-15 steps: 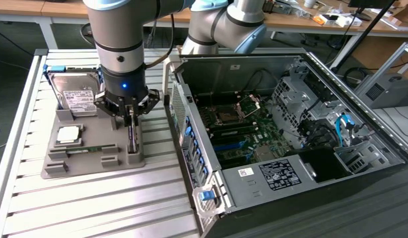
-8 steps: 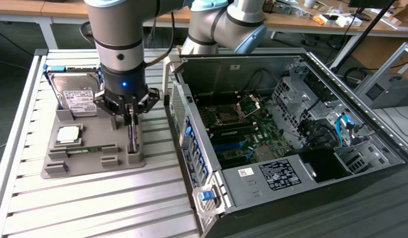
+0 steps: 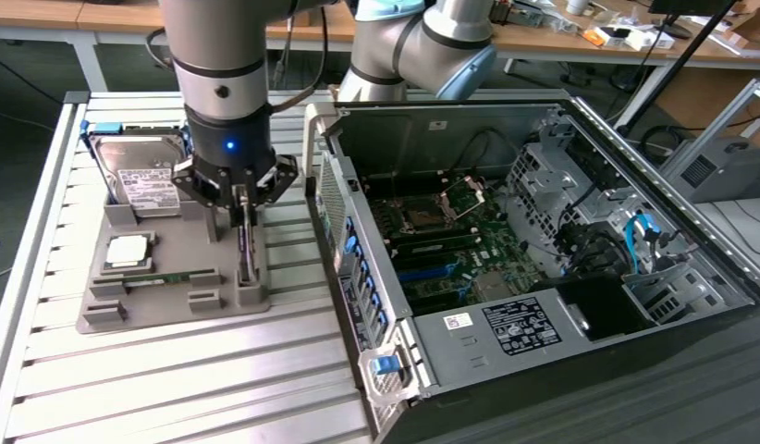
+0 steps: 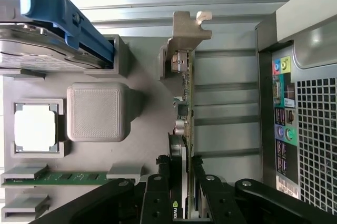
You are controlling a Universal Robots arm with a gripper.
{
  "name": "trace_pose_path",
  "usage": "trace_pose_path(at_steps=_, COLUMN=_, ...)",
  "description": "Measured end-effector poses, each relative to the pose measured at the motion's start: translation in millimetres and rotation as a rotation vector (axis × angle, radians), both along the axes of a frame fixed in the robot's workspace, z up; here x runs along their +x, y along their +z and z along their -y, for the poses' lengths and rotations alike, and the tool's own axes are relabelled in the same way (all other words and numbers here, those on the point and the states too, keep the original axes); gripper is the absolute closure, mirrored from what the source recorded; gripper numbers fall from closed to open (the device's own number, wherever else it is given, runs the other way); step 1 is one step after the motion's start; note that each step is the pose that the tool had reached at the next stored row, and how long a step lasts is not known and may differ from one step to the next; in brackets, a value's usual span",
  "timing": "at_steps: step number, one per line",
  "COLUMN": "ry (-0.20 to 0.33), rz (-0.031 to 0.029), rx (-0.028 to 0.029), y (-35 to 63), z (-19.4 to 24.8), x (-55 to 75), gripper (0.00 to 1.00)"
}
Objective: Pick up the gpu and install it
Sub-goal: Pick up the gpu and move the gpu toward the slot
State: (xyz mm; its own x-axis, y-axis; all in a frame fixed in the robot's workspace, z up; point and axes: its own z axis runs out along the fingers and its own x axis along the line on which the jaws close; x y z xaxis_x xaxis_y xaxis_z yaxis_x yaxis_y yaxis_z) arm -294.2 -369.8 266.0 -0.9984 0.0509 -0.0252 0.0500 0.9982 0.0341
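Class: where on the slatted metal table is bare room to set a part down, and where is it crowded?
Free: slatted metal table between the grey plastic tray and the near edge. Crowded: the tray's side nearest the open computer case, where the gripper stands over the thin dark gpu card.

hand [image 3: 242, 220] clasps gpu [image 3: 244, 254] | gpu upright in gray tray [image 3: 170, 310]

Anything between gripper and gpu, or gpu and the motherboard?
Nothing between the gripper and gpu; it is right at the card. The open case's rear wall stands between the holder and the motherboard.
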Motion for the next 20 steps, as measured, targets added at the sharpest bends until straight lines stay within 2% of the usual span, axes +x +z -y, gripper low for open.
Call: trace_pose_path(at_steps=20, ry=0.0, rz=-0.0001, rx=0.0, y=24.8, z=0.0, x=0.0, gripper=0.73)
